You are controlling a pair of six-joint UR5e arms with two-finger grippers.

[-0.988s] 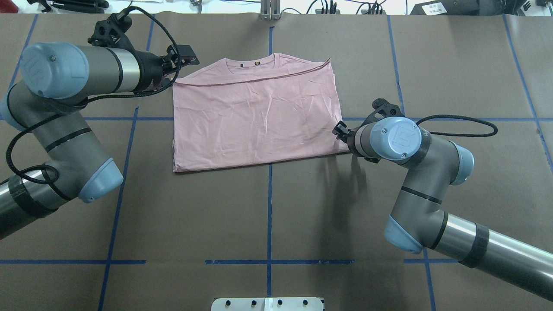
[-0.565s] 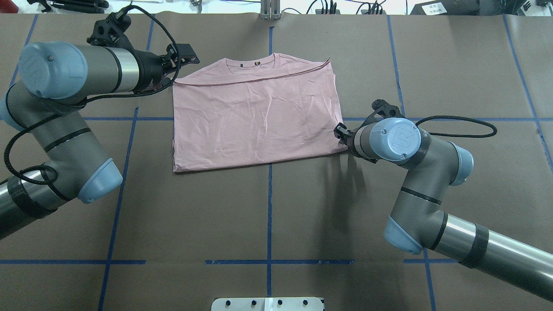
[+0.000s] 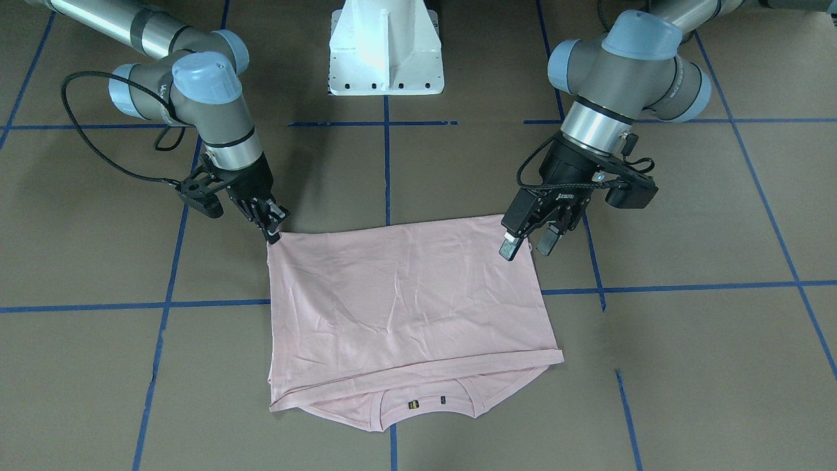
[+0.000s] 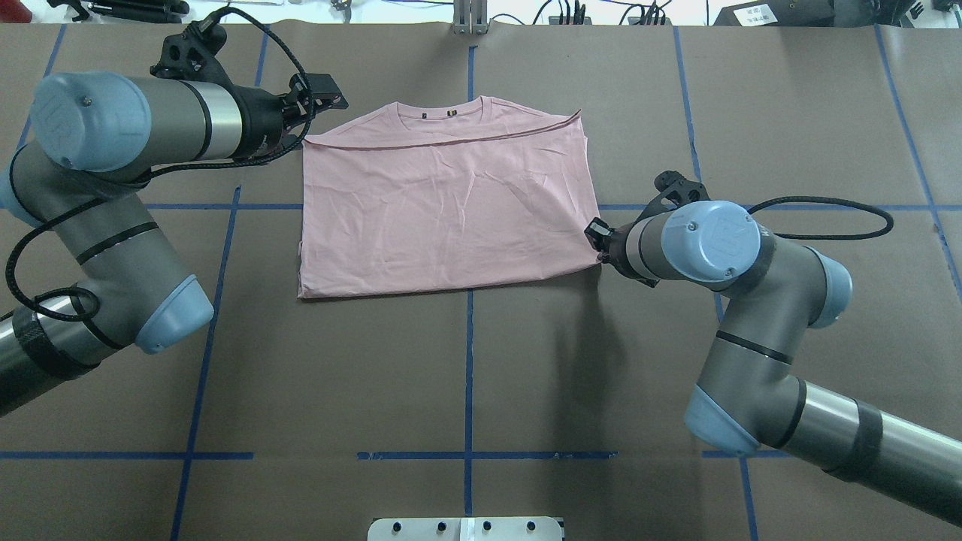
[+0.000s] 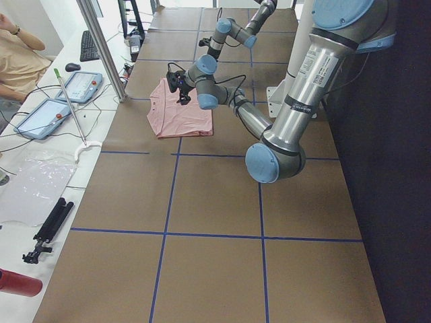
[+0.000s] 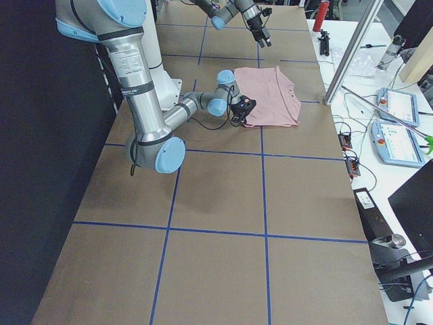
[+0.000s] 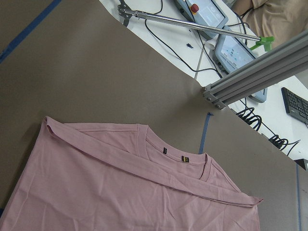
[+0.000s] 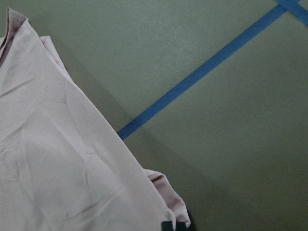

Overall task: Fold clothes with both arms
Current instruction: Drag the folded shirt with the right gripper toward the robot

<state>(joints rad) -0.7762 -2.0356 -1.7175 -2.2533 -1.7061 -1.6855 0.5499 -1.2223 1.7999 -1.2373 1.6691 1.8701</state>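
The pale pink T-shirt [image 3: 405, 301] [image 4: 443, 210] lies on the brown table, its lower half folded up toward the collar. The print is hidden. My right gripper [image 3: 273, 232] [image 4: 596, 239] is down at the shirt's near right corner and shut on it. The right wrist view shows that corner [image 8: 166, 207] at a dark fingertip. My left gripper [image 3: 526, 248] is open and empty, raised above the shirt's left edge near the far left corner. The left wrist view looks down on the collar [image 7: 183, 159]; no fingers show there.
The white pedestal base [image 3: 386, 46] stands at the robot's side of the table. Blue tape lines [image 4: 468, 361] cross the brown surface. An aluminium post [image 4: 470, 16] rises at the far edge. A desk with tablets [image 6: 399, 128] and a seated person [image 5: 20, 57] lies beyond it.
The right arm has closed its gripper on the shirt's corner and risen a little. The shirt has slid a little. The left arm has hardly moved.
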